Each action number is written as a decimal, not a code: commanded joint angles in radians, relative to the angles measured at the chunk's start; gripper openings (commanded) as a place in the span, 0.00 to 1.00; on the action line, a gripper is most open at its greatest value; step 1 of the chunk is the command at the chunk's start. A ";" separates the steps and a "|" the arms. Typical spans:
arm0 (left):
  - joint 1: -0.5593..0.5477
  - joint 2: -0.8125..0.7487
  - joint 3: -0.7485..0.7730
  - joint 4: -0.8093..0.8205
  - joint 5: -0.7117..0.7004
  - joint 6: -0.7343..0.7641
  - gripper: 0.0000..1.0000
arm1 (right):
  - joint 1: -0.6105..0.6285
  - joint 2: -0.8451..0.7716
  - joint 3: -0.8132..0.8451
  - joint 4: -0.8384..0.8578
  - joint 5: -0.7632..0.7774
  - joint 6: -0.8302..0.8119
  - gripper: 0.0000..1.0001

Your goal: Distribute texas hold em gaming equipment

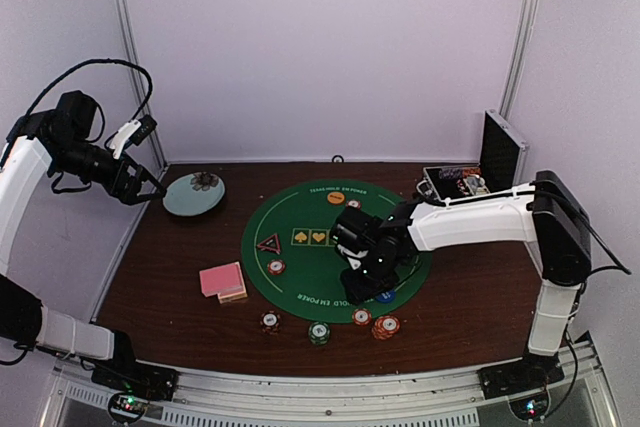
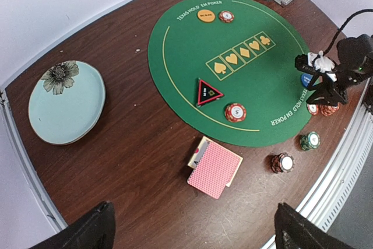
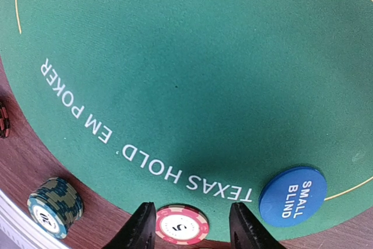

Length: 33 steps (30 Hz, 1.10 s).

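Observation:
A round green poker mat (image 1: 320, 219) lies mid-table. My right gripper (image 3: 191, 209) is low over its near edge, jaws open, with a red striped chip (image 3: 181, 224) lying flat between the fingers. The left finger is close to it and the right finger stands apart. A blue "small blind" disc (image 3: 291, 196) lies just right of it. On the mat are also a black-red triangle marker (image 2: 207, 92), a red chip (image 2: 235, 112), and an orange disc (image 2: 206, 16) with a chip (image 2: 226, 16) beside it. Pink-backed cards (image 2: 215, 168) lie left of the mat. My left gripper (image 1: 156, 190) hangs open, high at the far left.
A pale blue plate (image 1: 193, 194) sits at the back left just right of the left gripper. An open aluminium case (image 1: 470, 179) stands at the back right. Several chip stacks sit on the wood near the mat's front edge, among them a green one (image 3: 55, 207) and a red-orange one (image 1: 386, 327).

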 commanded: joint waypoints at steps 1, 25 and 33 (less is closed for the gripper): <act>0.002 -0.004 0.020 0.031 0.013 -0.006 0.98 | 0.014 -0.027 -0.024 0.041 -0.011 0.024 0.47; 0.002 -0.007 0.007 0.034 0.007 -0.001 0.98 | 0.036 0.057 -0.067 0.115 -0.045 0.034 0.43; 0.002 -0.011 0.007 0.033 0.008 0.000 0.98 | 0.080 0.036 -0.110 0.125 -0.055 0.076 0.40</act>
